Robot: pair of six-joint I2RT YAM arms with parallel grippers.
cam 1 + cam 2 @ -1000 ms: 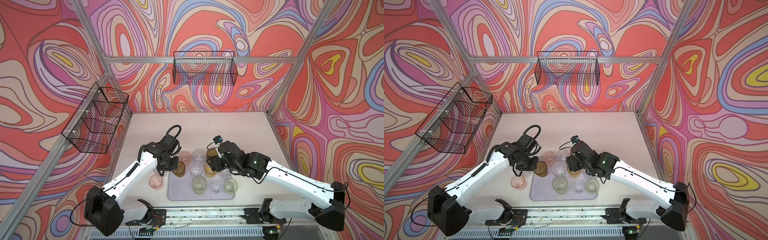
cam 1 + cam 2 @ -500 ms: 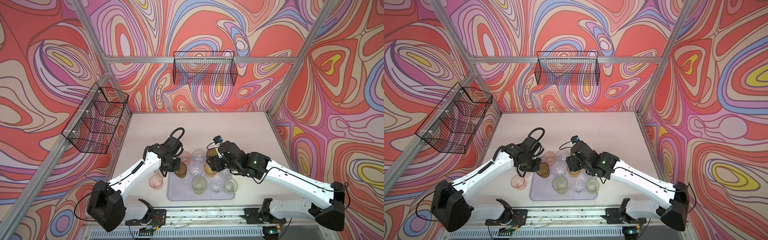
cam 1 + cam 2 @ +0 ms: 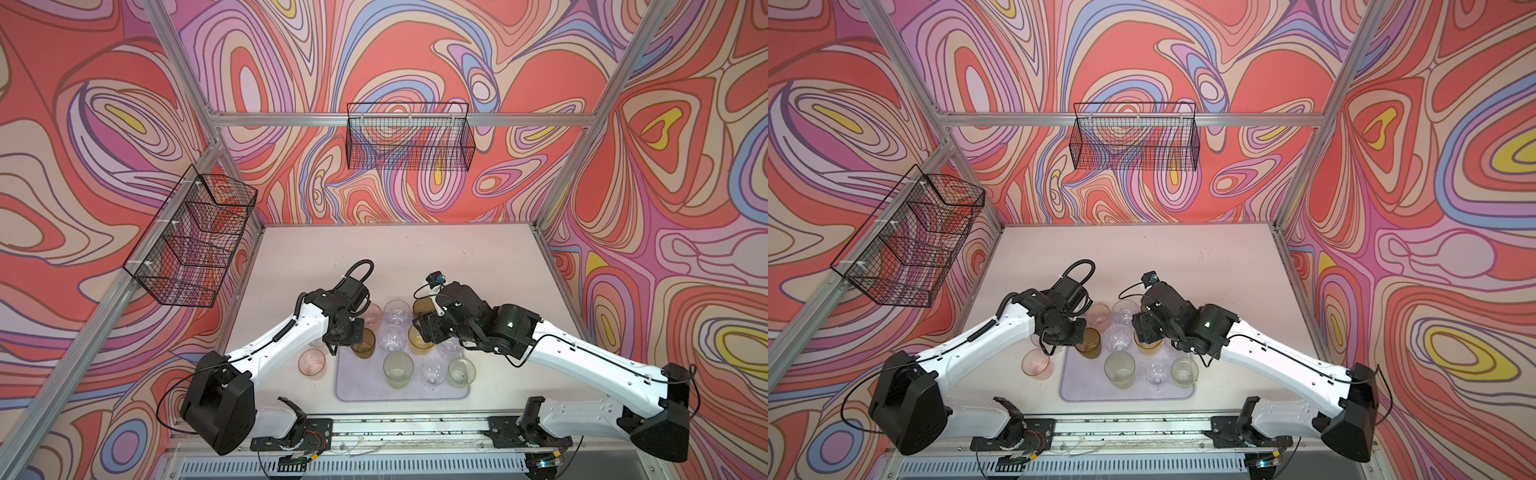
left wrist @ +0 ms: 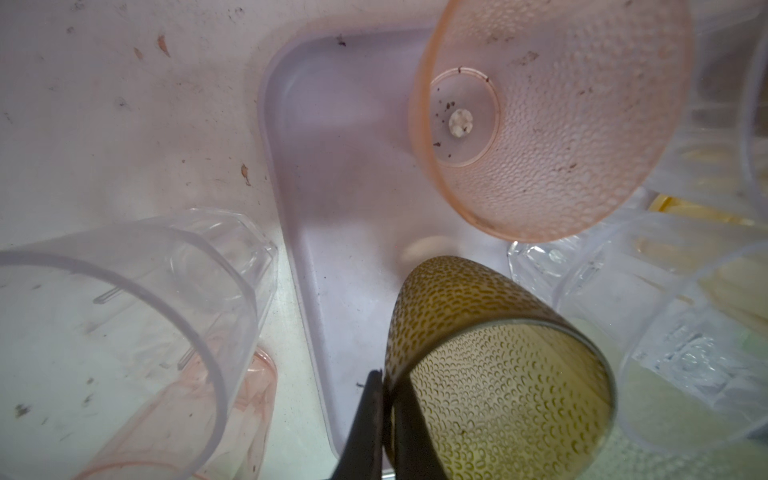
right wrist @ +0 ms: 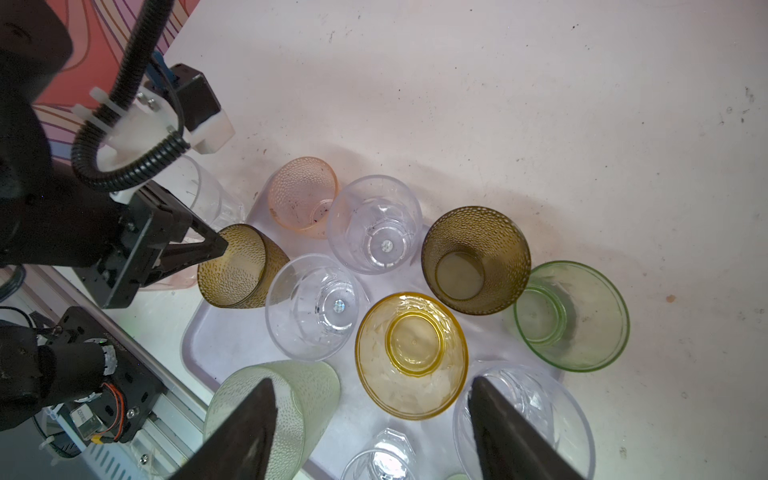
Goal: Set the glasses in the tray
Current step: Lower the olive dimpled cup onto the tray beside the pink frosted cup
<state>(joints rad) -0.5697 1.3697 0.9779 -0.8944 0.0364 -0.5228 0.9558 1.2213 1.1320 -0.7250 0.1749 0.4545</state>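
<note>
left gripper (image 4: 384, 401) clamped on rim of brown glass (image 4: 498, 374), glass tilted over left edge of tray (image 3: 361, 388). right gripper (image 5: 372, 384) jaws apart, holding nothing, above yellow glass (image 5: 411, 345) in tray. pink glass (image 3: 311, 365) on table just left of tray.

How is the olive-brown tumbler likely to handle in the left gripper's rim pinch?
The olive-brown tumbler looks thin and see-through, so probably light. The left gripper pinches only one wall at the rim, so it may tilt or swing. Its dimples probably resist slipping.
</note>
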